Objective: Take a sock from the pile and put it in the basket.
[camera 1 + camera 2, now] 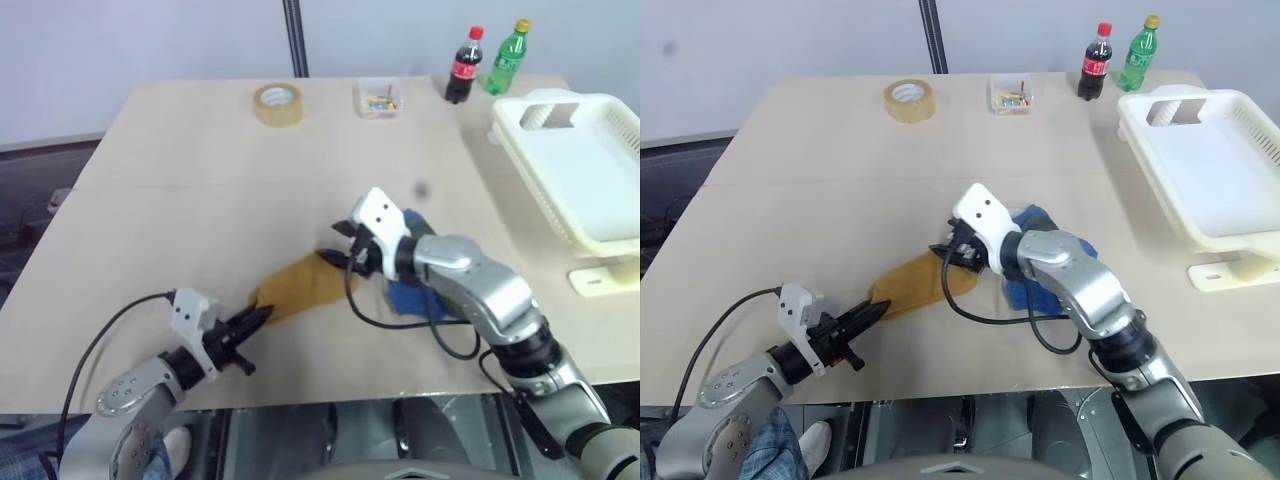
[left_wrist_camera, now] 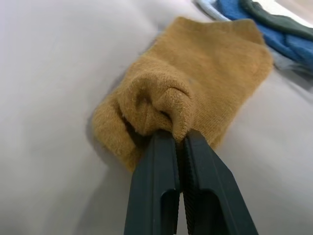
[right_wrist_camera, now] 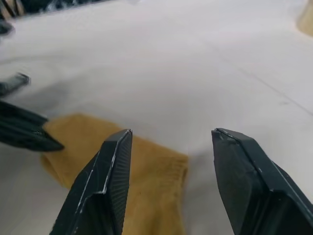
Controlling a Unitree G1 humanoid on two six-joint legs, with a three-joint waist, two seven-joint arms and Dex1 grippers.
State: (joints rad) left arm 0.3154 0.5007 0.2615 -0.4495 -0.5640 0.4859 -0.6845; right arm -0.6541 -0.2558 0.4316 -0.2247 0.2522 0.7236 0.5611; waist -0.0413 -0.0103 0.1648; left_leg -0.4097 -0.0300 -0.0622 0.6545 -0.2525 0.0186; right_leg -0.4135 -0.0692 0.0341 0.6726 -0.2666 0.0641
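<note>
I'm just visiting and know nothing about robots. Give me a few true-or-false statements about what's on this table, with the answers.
1. The left tool is pinching a fold of the mustard yellow sock. True.
2. The right tool is clamped shut. False: its two black fingers stand apart, above the yellow sock.
3. The large white slotted plastic basket already holds a sock. False: no sock lies in it.
4. The roll of tan tape lies at the far side of the table. True.
5. The bright blue sock lies beside the yellow one. True.
</note>
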